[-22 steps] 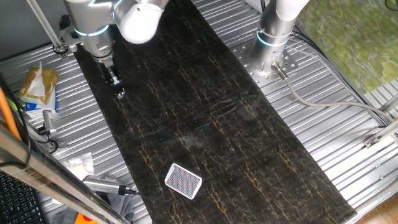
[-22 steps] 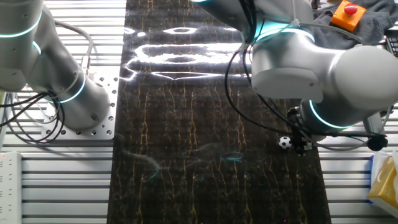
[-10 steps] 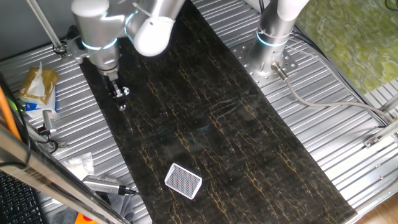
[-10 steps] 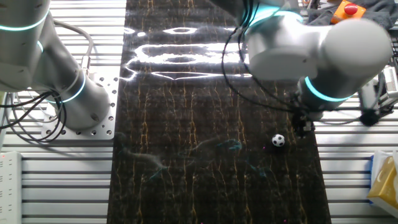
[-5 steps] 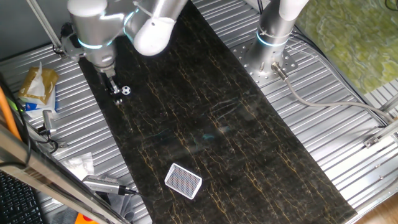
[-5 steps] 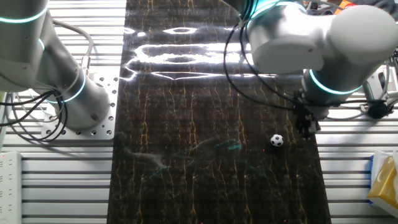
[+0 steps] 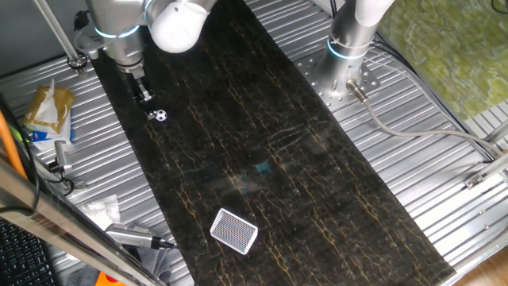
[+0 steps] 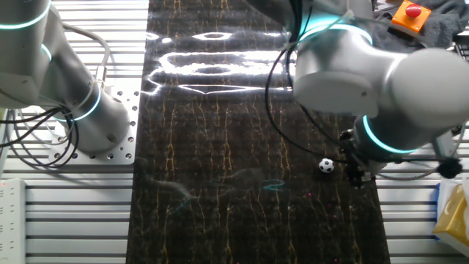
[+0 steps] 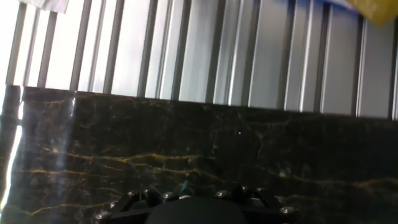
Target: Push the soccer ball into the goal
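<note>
My gripper [image 7: 144, 96] hangs over the dark marble-look mat [image 7: 262, 143], fingers about half open. Soccer ball [image 7: 159, 116] sits on the mat just beside the fingertips, apart. Goal [image 7: 234, 231] lies flat, well away.

No readable text, label, brand, number or sign anywhere in these views.

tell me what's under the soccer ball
The soccer ball rests directly on the dark marbled mat, apart from the gripper. Its contact spot is hidden by the ball itself.
</note>
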